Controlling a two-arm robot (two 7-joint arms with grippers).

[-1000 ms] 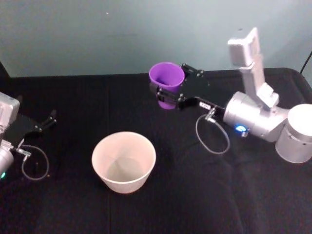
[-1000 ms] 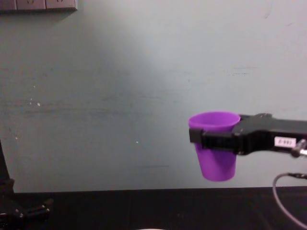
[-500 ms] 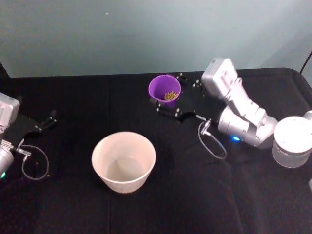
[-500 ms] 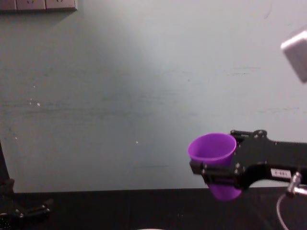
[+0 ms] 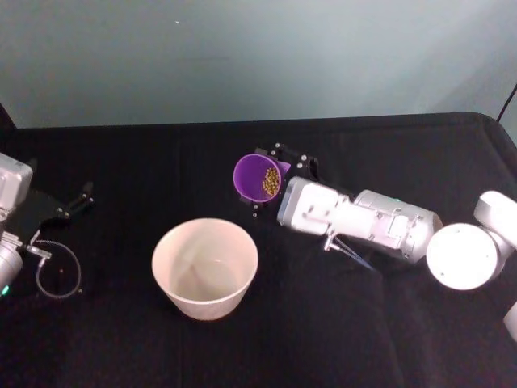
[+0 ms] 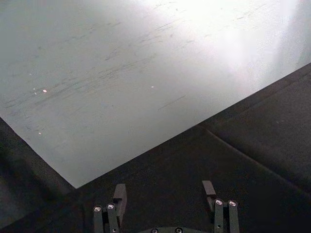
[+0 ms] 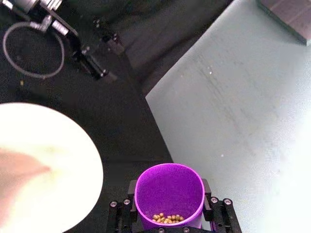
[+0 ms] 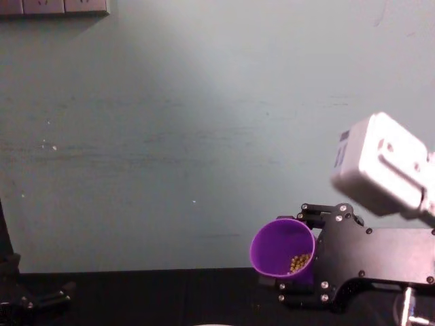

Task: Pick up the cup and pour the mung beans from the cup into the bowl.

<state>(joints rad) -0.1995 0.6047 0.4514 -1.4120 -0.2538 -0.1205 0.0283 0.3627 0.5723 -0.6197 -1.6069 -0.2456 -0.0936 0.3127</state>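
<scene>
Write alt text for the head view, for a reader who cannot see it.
The right gripper holds the purple cup tipped toward the whitish bowl, mung beans inside the cup, none in the bowl. The bowl stands on the black table nearer the robot; the left gripper rests open at the left edge.

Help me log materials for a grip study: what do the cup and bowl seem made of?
The cup, in the right gripper: likely plastic, smooth, evenly bright purple, thin-walled. The bowl: off-white, matte, thin rim; plastic or paper, cannot tell.
</scene>
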